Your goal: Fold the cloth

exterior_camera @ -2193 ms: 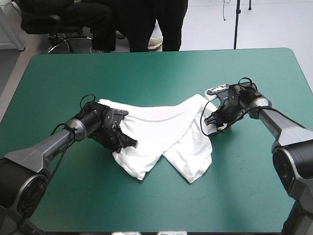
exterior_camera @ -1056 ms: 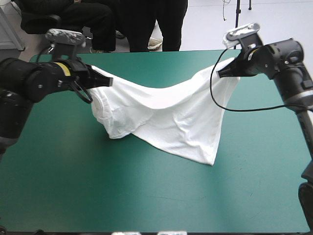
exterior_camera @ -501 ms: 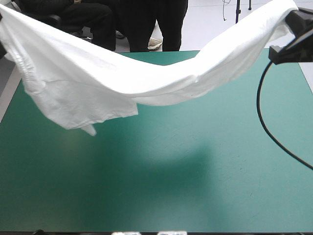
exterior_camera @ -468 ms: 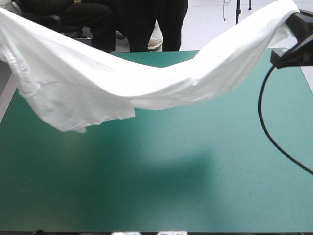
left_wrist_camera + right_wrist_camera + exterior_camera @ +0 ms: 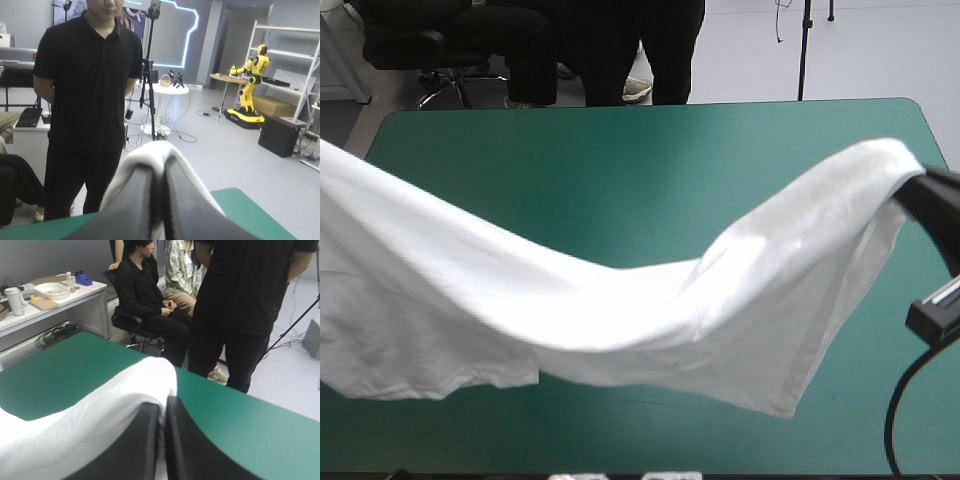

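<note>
While the T-shirt point(image 5: 620, 310) is sagging over the tabletop point(image 5: 620, 170), the left claw point(image 5: 160, 167) is clamping it. The right claw point(image 5: 162, 405) is clamping it too.

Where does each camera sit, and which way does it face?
High view: above and behind the robot, looking forward and down on the teal-green table and the lifted T-shirt; only the right gripper shows, at the right.
Left wrist view: above the left wrist, looking level into the room along the left gripper, shut on the T-shirt.
Right wrist view: above the right wrist, looking across the table along the right gripper, shut on the T-shirt.
Shared: all three show the T-shirt and the table.
</note>
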